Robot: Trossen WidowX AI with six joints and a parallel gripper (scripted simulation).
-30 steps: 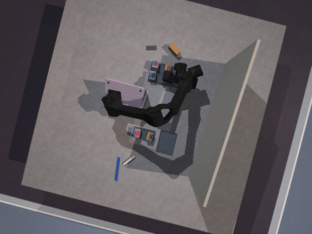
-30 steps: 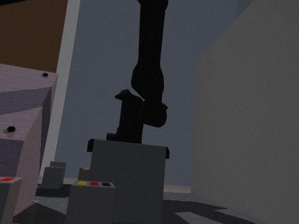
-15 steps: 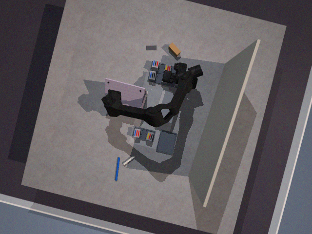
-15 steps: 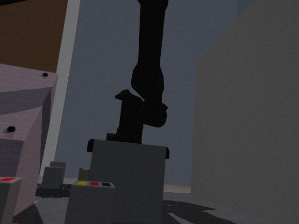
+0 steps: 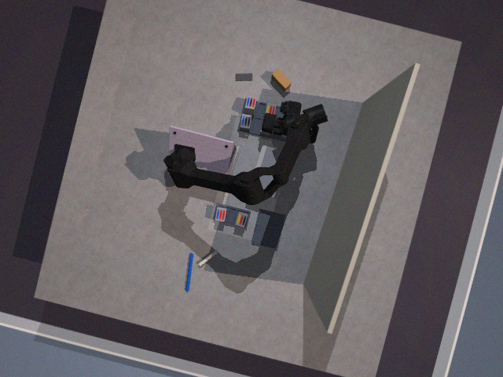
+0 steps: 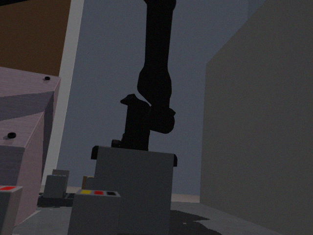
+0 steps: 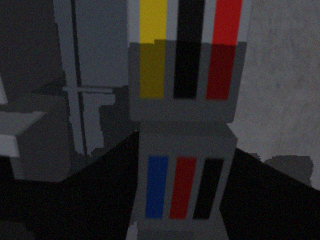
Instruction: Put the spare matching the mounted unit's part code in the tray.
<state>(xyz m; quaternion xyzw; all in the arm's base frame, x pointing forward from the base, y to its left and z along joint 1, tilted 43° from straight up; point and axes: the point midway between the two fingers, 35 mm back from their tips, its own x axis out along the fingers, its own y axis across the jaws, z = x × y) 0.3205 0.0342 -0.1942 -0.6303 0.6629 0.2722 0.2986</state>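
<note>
My gripper [image 7: 174, 141] [image 5: 271, 124] is shut on a grey spare [image 7: 185, 187] marked with blue, red and black stripes. It sits in the group of spares at the back of the table. Just beyond it stands a spare [image 7: 187, 50] [image 5: 269, 109] with yellow, black and red stripes. Two more spares with blue and red stripes [image 5: 250, 102] [image 5: 245, 120] stand to the left. The dark grey tray [image 5: 262, 227] lies nearer the front, apart from the gripper. In the exterior view a big grey block [image 6: 133, 187] hides the fingers.
Two coded blocks [image 5: 221, 213] [image 5: 241, 219] stand left of the tray; one [image 6: 97, 193] shows yellow, red and black. A pink box [image 5: 207, 148] [image 6: 22, 101] stands by the arm's base. A tall grey wall [image 5: 357, 195] [image 6: 257, 126] closes the right. An orange block [image 5: 280, 78] and a blue rod [image 5: 189, 272] lie loose.
</note>
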